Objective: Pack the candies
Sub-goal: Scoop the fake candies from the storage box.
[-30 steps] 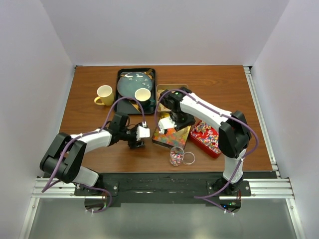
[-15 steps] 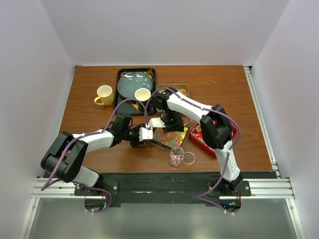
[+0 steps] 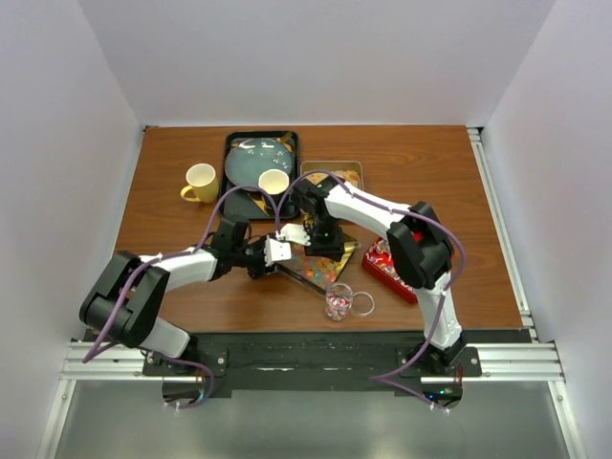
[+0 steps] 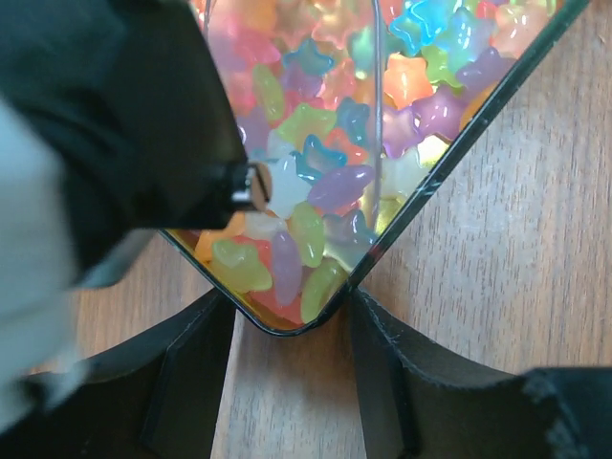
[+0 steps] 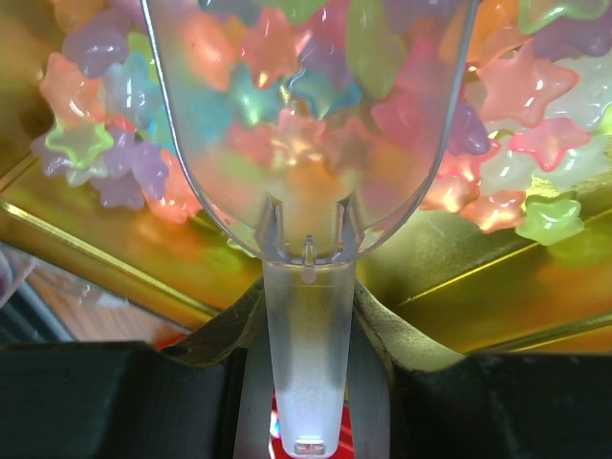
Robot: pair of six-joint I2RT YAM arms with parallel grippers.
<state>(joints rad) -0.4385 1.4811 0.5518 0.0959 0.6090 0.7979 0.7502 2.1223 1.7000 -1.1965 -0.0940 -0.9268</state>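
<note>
The candies (image 4: pixel 316 182) are translucent star-shaped sweets in many pastel colours, lying in a gold tin (image 3: pixel 308 271) at mid table. My left gripper (image 3: pixel 273 254) is shut on the near corner of this tin (image 4: pixel 435 177), one finger (image 4: pixel 402 373) on each side. My right gripper (image 3: pixel 320 239) is shut on the handle of a clear plastic scoop (image 5: pixel 306 363). The scoop bowl lies low in the tin among the candies (image 5: pixel 535 124). The gold tin wall (image 5: pixel 115 258) shows behind the scoop. The right gripper's black body (image 4: pixel 143 124) hides the tin's far part.
A red tin (image 3: pixel 397 263) of striped wrapped candies lies right of the gold tin. A small glass jar (image 3: pixel 337 299) with sweets and its lid ring (image 3: pixel 362 304) stand near the front. Another gold tin (image 3: pixel 335 175), a yellow mug (image 3: pixel 201 182) and a black tray (image 3: pixel 234 186) with plate and cup are behind.
The right gripper has moved left and lower with the scoop, into the tin. The gold tin has turned and slid towards the left gripper, whose jaws now hold its corner.
</note>
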